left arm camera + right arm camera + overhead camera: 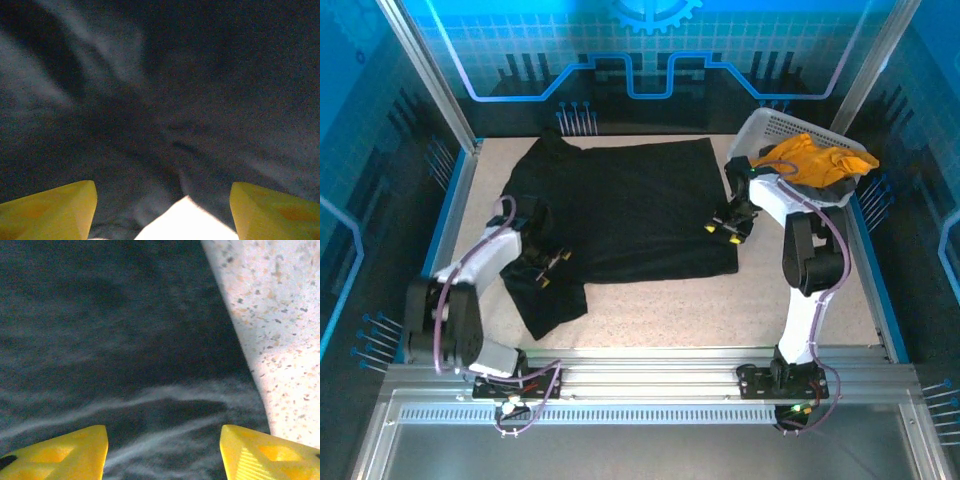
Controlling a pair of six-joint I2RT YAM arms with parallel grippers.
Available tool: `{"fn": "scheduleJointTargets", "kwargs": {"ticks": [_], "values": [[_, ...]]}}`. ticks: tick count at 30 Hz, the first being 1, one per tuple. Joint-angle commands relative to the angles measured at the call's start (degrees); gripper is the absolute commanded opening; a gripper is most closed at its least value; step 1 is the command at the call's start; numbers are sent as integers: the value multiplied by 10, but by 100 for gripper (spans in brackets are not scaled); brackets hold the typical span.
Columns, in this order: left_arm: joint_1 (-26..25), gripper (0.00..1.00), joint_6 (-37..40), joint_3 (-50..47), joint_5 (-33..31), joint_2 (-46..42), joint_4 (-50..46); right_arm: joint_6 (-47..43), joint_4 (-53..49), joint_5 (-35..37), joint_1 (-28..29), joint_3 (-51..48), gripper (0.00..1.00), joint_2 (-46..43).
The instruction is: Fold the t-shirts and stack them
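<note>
Black t-shirt point(630, 205) flat on the counter point(720, 310), my left pincer point(548, 268) spread over its 8 o'clock sleeve, right pincer point(728, 232) spread at its 3 o'clock hem, poised, I judge, to lift opposite edges for folding; mustard t-shirt point(815, 160) in the lattice basket point(767, 128) at 2 o'clock.

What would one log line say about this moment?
black t-shirt spread on table | orange t-shirt in white basket | left jaws open over black cloth | right jaws open at its edge
</note>
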Motion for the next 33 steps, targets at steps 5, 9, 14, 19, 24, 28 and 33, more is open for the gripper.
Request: {"fn": "scheduleJointTargets", "kwargs": {"ticks": [5,9,14,19,24,28,33], "values": [[11,65,-73,-116,-33,-115,-137,-20,15,-52,13,-65,66,-109],[20,61,-103,-176,-27,-161,-139,-17,39,-67,13,-132,67,-162],[23,62,-110,-216,-19,-154,-93,-29,43,-68,6,-179,67,-192],[24,58,-99,-239,-25,-101,17,-15,70,-88,-24,-236,67,-215],[24,10,-84,-210,-55,-72,-17,0,76,-85,-56,-271,63,-223],[24,0,-65,-174,-98,-126,-107,12,77,-74,-76,-284,62,-221],[23,0,-50,-161,-91,-160,-164,24,65,-60,-75,-281,59,-200]]}}
